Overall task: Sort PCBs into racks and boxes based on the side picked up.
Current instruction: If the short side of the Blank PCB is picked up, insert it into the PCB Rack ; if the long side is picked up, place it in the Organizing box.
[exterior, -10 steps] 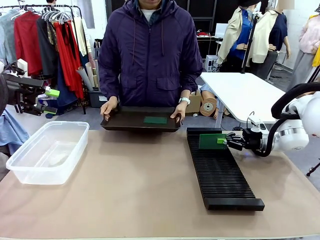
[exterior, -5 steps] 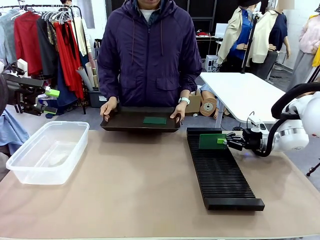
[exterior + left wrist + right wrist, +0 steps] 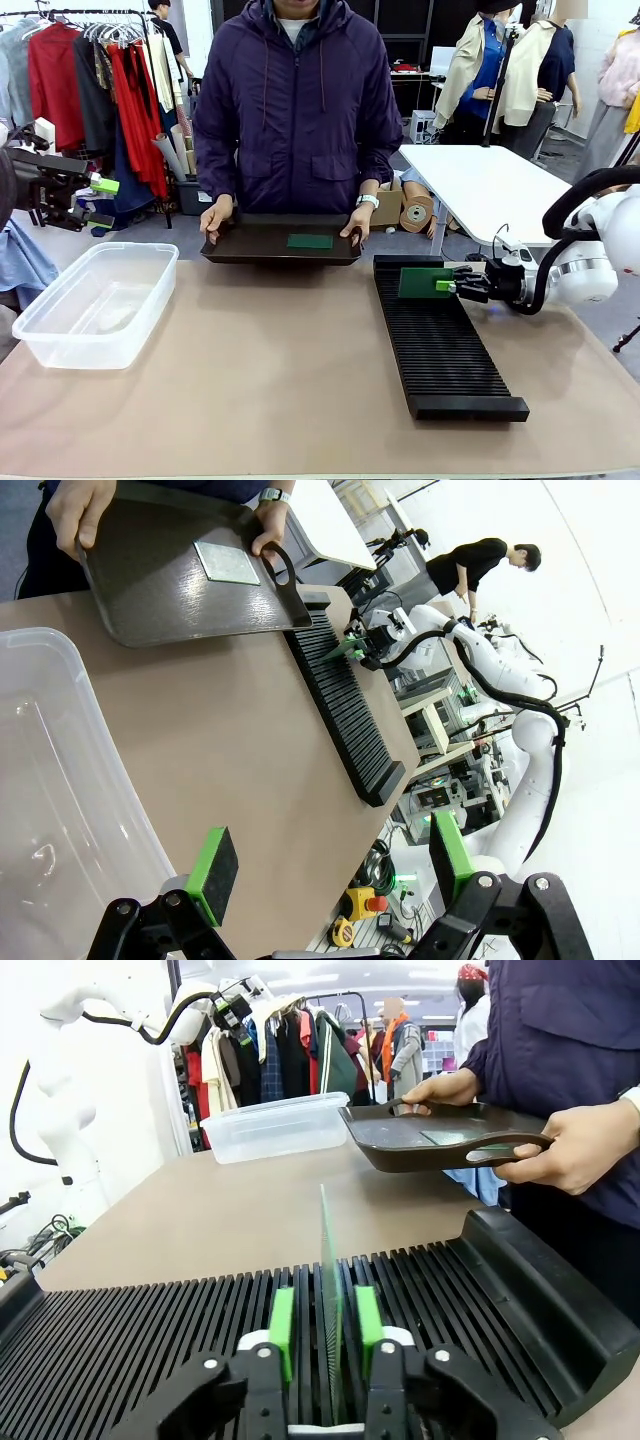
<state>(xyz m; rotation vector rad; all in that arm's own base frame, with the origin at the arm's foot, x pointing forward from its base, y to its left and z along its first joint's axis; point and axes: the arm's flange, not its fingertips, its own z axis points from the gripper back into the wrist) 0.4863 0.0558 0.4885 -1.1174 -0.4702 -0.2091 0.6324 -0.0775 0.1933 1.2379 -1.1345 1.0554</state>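
One green PCB (image 3: 424, 283) stands upright in a slot at the far end of the long black rack (image 3: 440, 345). My right gripper (image 3: 447, 286) is at its right edge. In the right wrist view the board (image 3: 326, 1280) is edge-on between the green pads (image 3: 283, 1328), with a small gap on each side, so the gripper (image 3: 325, 1335) is open. A person holds a dark tray (image 3: 250, 245) carrying another PCB (image 3: 310, 241). The clear box (image 3: 95, 300) sits at the left. My left gripper (image 3: 102, 204) hangs open above it, fingers (image 3: 212, 873) wide apart around nothing.
The person stands at the far edge with both hands (image 3: 217, 214) on the tray's handles. In the left wrist view lie the box wall (image 3: 70, 770), the tray (image 3: 170, 590) and the rack (image 3: 345, 715). Bare tabletop (image 3: 270, 370) lies between box and rack.
The right gripper has shifted very slightly to the right while the board stays standing in the rack. The left arm and the tray have not moved.
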